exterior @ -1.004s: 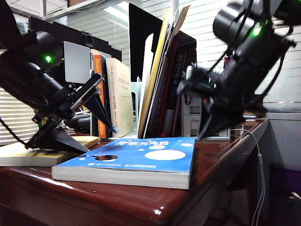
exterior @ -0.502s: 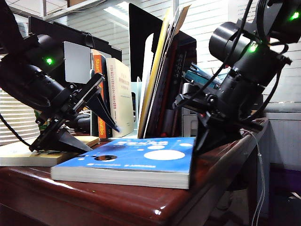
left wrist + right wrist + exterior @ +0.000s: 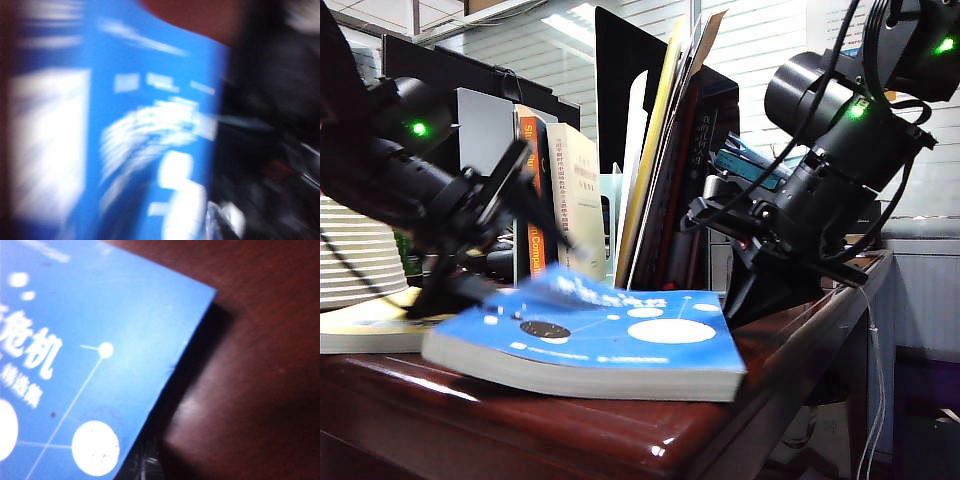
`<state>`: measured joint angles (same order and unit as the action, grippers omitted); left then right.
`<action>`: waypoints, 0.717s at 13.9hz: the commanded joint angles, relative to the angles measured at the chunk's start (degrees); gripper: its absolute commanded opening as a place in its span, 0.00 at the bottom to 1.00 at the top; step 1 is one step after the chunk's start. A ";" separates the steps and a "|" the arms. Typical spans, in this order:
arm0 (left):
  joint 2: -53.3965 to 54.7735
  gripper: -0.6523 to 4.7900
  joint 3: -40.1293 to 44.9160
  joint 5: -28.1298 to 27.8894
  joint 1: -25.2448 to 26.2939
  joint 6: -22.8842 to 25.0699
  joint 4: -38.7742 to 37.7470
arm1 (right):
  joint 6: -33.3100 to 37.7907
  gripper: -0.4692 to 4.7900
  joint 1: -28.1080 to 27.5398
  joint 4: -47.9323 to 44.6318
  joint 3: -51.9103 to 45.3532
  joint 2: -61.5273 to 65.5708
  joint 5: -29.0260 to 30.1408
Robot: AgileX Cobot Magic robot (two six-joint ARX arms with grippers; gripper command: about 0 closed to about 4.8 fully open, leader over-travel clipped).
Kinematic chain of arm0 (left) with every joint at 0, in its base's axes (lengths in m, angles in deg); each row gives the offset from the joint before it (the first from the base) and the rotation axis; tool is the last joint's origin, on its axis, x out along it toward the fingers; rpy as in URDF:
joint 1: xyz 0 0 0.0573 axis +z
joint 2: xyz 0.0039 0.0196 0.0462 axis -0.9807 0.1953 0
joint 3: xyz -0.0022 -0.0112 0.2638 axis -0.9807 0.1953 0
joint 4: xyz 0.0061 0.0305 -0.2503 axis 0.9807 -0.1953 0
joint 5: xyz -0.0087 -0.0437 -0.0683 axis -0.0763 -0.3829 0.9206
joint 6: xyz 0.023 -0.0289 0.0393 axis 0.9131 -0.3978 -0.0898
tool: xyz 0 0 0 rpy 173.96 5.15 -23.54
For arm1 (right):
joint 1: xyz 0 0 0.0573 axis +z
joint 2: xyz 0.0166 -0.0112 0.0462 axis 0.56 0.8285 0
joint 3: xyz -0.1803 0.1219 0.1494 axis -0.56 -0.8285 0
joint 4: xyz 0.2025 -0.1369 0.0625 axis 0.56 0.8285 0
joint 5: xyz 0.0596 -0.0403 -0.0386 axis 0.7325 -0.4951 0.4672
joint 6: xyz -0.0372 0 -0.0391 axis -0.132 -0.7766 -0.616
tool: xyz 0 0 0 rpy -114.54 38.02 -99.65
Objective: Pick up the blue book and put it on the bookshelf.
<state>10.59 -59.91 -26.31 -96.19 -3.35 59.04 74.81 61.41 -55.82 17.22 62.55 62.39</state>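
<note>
The left arm [image 3: 390,165] comes in from the left and slopes down toward the table [image 3: 620,430]. The left gripper [image 3: 485,275] sits low at the far left edge of the blue book [image 3: 610,345], blurred. Its jaws stand wide apart, and I cannot tell if they touch the book. Under it lies a pale yellow paperback [image 3: 365,330].

The blue book lies with its left side lifted on the near part of the dark brown table, cover up. In the left wrist view the blue book [image 3: 145,150] is just a blue smear.

Behind the book stands the bookshelf [image 3: 618,215], full of upright books.

The right arm [image 3: 840,140] bends down from the top right. The right gripper [image 3: 745,295] is shut tight and sits low at the book's far right corner. The right wrist view shows that corner of the blue book [image 3: 100,350] on the table [image 3: 260,365].
</note>
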 commanded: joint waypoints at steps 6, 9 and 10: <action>-0.11 0.11 0.09 2.86 -0.48 -1.62 3.26 | 0.02 0.08 0.42 -3.34 0.20 -0.33 2.91; -0.22 0.11 0.09 6.03 -0.48 -1.79 4.66 | -0.04 0.08 0.42 -3.37 0.20 -2.82 2.60; -0.22 0.11 0.09 9.44 -0.48 -2.21 5.33 | -0.44 0.08 0.42 -3.39 0.20 -4.13 2.49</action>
<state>10.79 -59.60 -22.75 -96.21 -5.27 61.48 74.81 61.41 -56.76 17.06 59.58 63.33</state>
